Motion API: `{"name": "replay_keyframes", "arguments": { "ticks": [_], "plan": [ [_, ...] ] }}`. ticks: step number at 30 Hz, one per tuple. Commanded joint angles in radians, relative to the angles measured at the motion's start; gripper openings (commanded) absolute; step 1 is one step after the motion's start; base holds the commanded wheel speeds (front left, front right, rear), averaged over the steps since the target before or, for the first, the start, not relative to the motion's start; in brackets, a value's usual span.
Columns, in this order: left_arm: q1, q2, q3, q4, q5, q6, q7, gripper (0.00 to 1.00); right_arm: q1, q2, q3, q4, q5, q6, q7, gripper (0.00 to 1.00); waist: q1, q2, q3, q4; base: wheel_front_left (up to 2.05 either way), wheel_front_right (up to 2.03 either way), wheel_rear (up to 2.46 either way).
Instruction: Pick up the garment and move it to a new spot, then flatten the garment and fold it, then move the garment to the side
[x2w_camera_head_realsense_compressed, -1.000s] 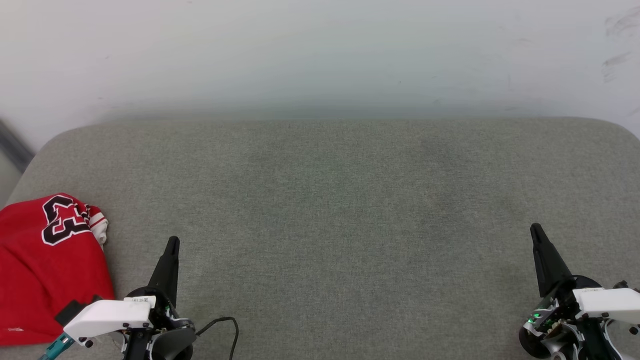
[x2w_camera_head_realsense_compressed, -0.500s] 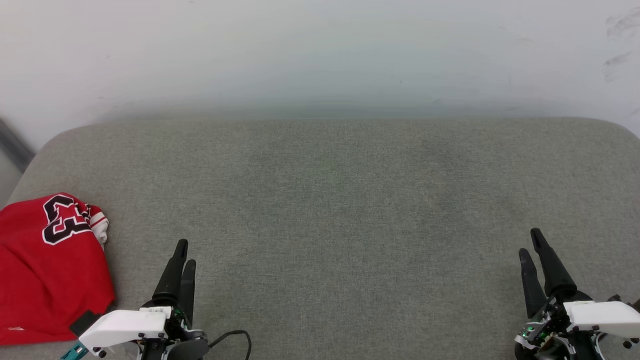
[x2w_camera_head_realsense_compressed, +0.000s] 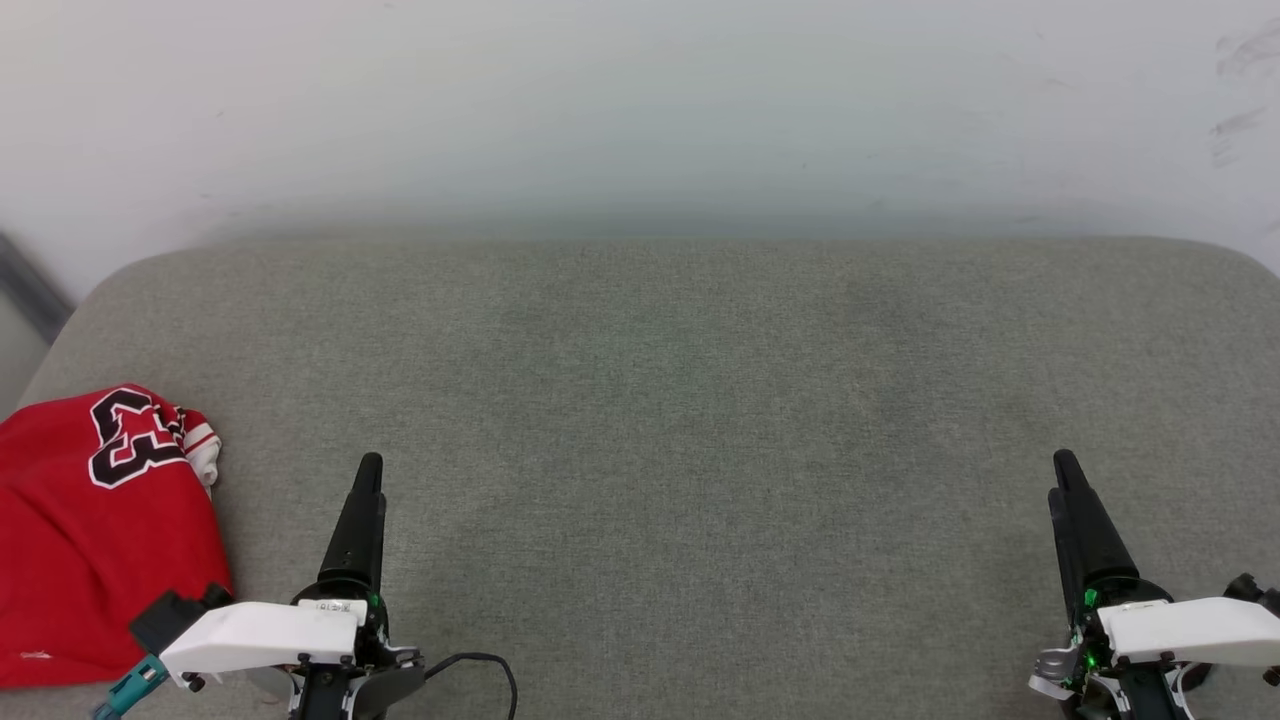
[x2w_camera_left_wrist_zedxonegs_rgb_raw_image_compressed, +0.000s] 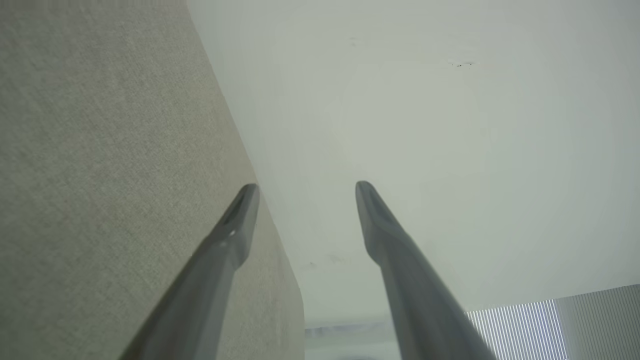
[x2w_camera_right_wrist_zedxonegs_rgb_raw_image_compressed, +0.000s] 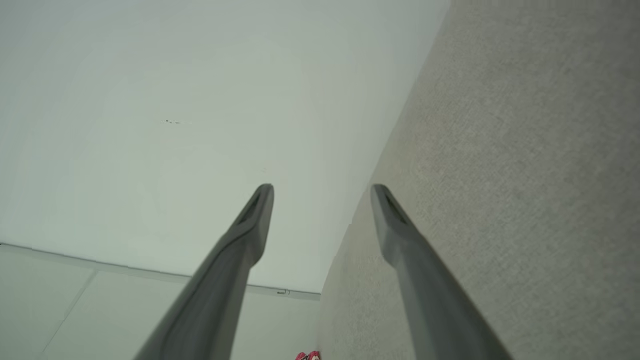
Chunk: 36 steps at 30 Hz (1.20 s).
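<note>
red 23 jersey (x2w_camera_head_realsense_compressed: 100, 540) crumpled at left edge of grey cushion (x2w_camera_head_realsense_compressed: 680, 400), left fingers (x2w_camera_head_realsense_compressed: 366, 490) just beside it near front edge, right fingers (x2w_camera_head_realsense_compressed: 1072, 495) near front-right corner, both pairs spread wide, gripping nothing

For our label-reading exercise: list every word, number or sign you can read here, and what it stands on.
"23", black with a white outline, on the red garment, seen rotated.
A sticker on the left wrist cover: too small to read.
A tiny pale mark low on the garment: too small to read.
</note>
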Motion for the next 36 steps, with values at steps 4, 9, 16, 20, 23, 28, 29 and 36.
{"name": "replay_keyframes", "arguments": {
  "ticks": [4, 9, 16, 20, 23, 28, 29, 36],
  "plan": [
    [-0.007, 0.004, -0.017, -0.042, 0.084, -0.002, -0.024, 1.0, -0.004, -0.003, 0.004, -0.045, -0.126, 0.001, -0.023, 1.0, 0.0, 0.0, -0.001, 0.002, 0.0, 0.0, 0.0],
    [-0.006, 0.004, -0.036, -0.056, 0.179, -0.002, -0.043, 1.0, 0.004, -0.002, 0.01, -0.06, -0.241, 0.001, -0.042, 1.0, 0.0, 0.0, -0.001, 0.003, 0.0, 0.0, 0.0],
    [-0.007, 0.004, -0.052, -0.062, 0.337, -0.002, -0.069, 1.0, 0.013, -0.001, 0.011, -0.073, -0.39, 0.001, -0.068, 1.0, 0.0, 0.0, -0.002, 0.006, 0.0, 0.0, 0.0],
    [-0.01, 0.006, -0.066, -0.057, 0.437, -0.002, -0.082, 1.0, 0.015, -0.001, 0.008, -0.085, -0.484, 0.001, -0.082, 1.0, 0.0, 0.0, -0.002, 0.007, 0.0, 0.0, 0.0],
    [-0.014, 0.009, -0.076, -0.052, 0.501, -0.002, -0.092, 1.0, 0.018, -0.001, 0.003, -0.096, -0.555, 0.001, -0.091, 1.0, 0.0, 0.0, -0.003, 0.008, 0.0, 0.0, 0.0],
    [-0.018, 0.019, -0.092, -0.046, 0.605, -0.002, -0.108, 1.0, 0.024, -0.001, 0.005, -0.113, -0.67, 0.001, -0.108, 1.0, 0.0, 0.0, -0.003, 0.009, 0.0, 0.0, 0.0],
    [-0.018, 0.02, -0.094, -0.047, 0.626, -0.002, -0.112, 1.0, 0.025, -0.001, 0.008, -0.115, -0.694, 0.002, -0.111, 1.0, 0.0, 0.0, -0.003, 0.01, 0.0, 0.0, 0.0],
    [-0.018, 0.027, -0.102, -0.051, 0.762, -0.002, -0.132, 1.0, 0.032, -0.001, 0.018, -0.124, -0.817, 0.002, -0.126, 1.0, 0.0, 0.0, -0.004, 0.011, 0.0, 0.0, 0.0]
  ]
}}
